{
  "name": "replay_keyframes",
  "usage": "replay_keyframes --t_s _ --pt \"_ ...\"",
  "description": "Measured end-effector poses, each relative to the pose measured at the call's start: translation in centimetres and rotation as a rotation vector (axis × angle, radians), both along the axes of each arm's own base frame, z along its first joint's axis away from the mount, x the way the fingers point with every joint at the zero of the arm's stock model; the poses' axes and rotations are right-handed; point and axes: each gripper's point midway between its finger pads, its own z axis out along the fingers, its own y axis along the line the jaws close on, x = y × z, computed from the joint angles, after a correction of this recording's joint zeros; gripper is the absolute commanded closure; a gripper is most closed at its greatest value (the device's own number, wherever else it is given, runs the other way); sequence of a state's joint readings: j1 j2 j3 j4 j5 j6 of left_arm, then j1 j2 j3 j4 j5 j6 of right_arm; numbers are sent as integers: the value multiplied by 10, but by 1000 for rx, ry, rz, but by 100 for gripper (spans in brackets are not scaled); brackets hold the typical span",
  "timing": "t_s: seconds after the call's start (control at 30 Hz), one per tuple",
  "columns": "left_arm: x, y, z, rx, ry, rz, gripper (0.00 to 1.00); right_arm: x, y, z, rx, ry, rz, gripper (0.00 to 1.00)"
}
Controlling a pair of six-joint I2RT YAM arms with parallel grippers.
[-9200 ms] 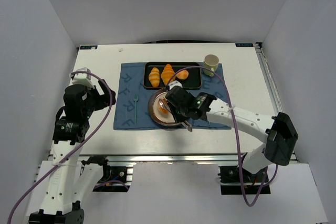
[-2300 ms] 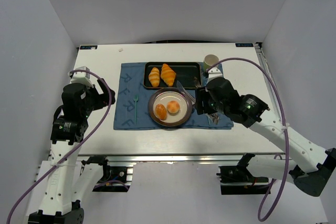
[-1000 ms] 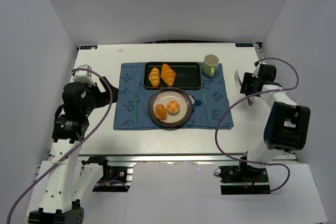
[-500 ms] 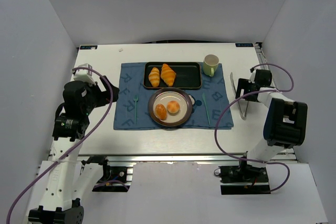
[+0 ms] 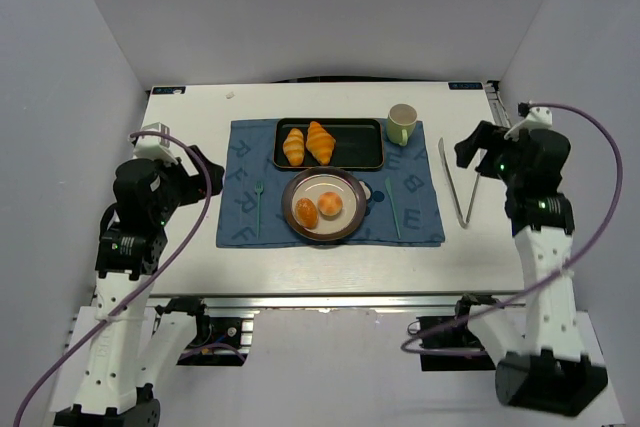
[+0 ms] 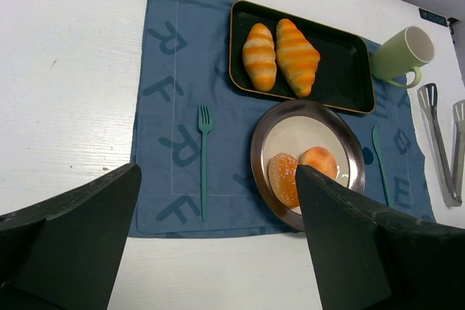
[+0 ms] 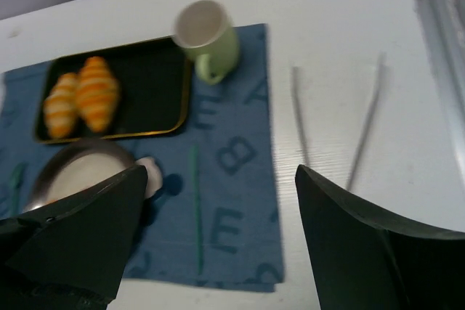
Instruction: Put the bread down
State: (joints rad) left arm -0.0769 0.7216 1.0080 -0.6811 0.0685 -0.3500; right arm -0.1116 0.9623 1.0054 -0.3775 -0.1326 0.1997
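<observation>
Bread point(image 5: 307, 213): two small, shiny, orange-brown buns, close together and seeming to touch, on the round plate point(image 5: 322, 185) in the middle of the blue mat point(image 5: 240, 147) on the desk point(image 5: 180, 127). Not to be mixed up with the two long, striped croissants point(image 5: 293, 146) in the black tray point(image 5: 360, 147) just behind the plate.

Probably very light. Maybe soft like real bread, maybe hard like a toy; cannot tell from the shine alone. Smooth and round, so likely to slip or roll away if pinched near the top. Best to take hold low down, across the widest part, with a gentle squeeze. One bun at a time, and from the side away from its twin, so as not to bump the other off the plate.

As for the left pincer point(image 6: 218, 172): wide open, holding nothing, up over the left side of the desk, well apart from the plate. Same for the right pincer point(image 7: 218, 168): wide open, holding nothing, up at the right side, near the metal tongs point(image 6: 427, 96) lying on the bare desk beside the mat.

No touch on the buns from either pincer. Looks done or close to done, with both buns lying on the plate
</observation>
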Motion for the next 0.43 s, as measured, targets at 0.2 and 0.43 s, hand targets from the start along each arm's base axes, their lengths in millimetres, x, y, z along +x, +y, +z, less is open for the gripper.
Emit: replay_keyframes --t_s 0.2,0.43 --pt "1 0 -1 -8 5 7 2 -48 46 15 85 -49 195 11" --pt "0 0 -2 -14 11 12 2 -55 55 -6 131 55 238 11"
